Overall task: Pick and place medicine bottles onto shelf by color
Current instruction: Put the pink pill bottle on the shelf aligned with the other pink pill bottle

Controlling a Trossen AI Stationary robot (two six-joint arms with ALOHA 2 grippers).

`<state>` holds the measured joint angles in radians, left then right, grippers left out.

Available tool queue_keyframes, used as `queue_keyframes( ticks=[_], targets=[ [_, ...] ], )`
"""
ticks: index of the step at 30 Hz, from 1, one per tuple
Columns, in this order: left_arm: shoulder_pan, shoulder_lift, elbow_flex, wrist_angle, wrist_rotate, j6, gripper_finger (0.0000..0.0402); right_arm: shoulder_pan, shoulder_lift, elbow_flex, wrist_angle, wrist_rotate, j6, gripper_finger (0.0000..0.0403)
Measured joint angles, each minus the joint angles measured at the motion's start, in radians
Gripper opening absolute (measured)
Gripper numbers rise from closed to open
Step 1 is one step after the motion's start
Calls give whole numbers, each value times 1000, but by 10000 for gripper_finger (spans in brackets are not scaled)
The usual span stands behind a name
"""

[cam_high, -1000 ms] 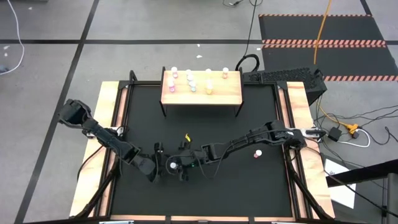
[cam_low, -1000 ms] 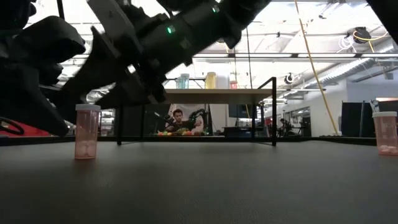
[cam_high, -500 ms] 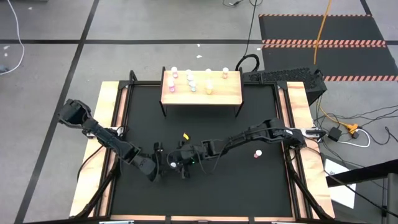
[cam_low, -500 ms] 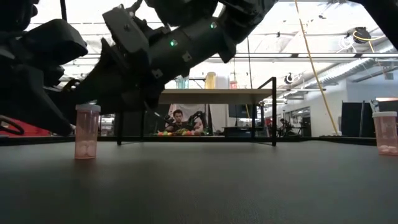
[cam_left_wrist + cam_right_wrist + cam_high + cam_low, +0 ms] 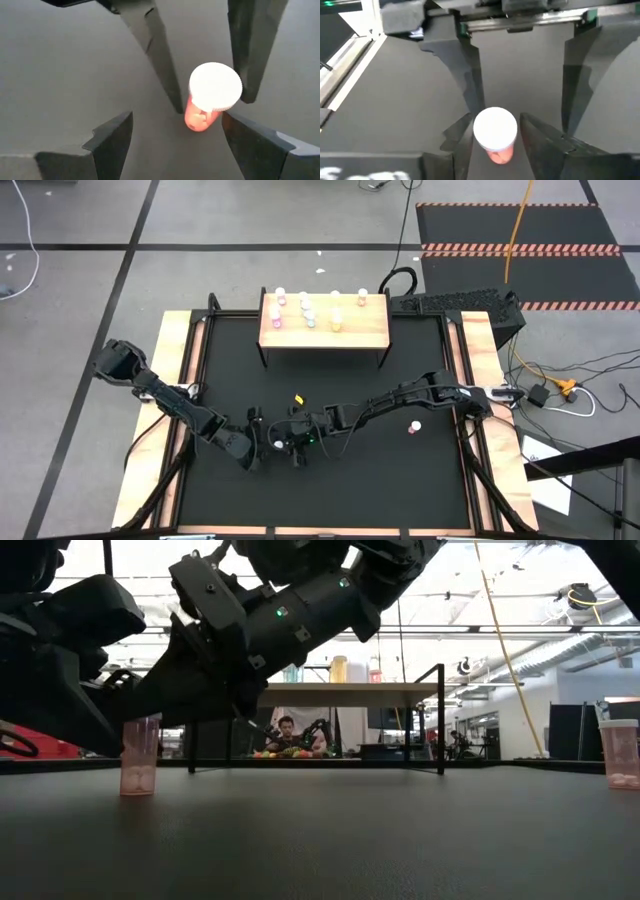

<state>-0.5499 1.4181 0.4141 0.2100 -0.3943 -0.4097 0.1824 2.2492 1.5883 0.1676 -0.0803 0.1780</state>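
A pink medicine bottle [image 5: 277,444] with a white cap stands upright on the black desk [image 5: 400,480], well in front of the shelf [image 5: 365,330] and slightly toward the left arm's side. Both arms crowd it. The right gripper [image 5: 494,131] has its fingers [image 5: 536,135] at either side of the cap, just beside it, neither wide open nor plainly clamped; whether they press the bottle I cannot tell. The left gripper [image 5: 172,132] faces the bottle from the opposite side with its fingers [image 5: 112,142] spread wide and released, holding nothing.

In the low view the two dark arms hide the top of that bottle. A second pink bottle [image 5: 415,426] stands alone, toward the right arm's side of the first and well apart from it. On the shelf stand several more bottles [image 5: 306,310]. A small yellow mark is part of the right gripper.
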Motion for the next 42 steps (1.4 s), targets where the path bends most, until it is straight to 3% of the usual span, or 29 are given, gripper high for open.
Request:
queue_keyframes(
  ticks=[7,13,23,28,35,42],
  targets=[
    [0,0,0,-1,0,-10,306,0,0,0,0,5,0,116],
    [0,0,0,-26,9,-39,306,-11,-30,0,-32,5,44,118],
    [1,0,0,-50,3,-92,306,-78,-348,0,-408,19,-85,116],
    [17,0,0,-27,1,-125,306,-199,-557,-31,-591,94,-180,119],
    [42,0,0,14,0,-172,306,-488,-839,-222,-598,106,-201,118],
    [74,0,0,34,0,-175,306,-752,-898,-324,-473,-16,-198,118]
  ],
)
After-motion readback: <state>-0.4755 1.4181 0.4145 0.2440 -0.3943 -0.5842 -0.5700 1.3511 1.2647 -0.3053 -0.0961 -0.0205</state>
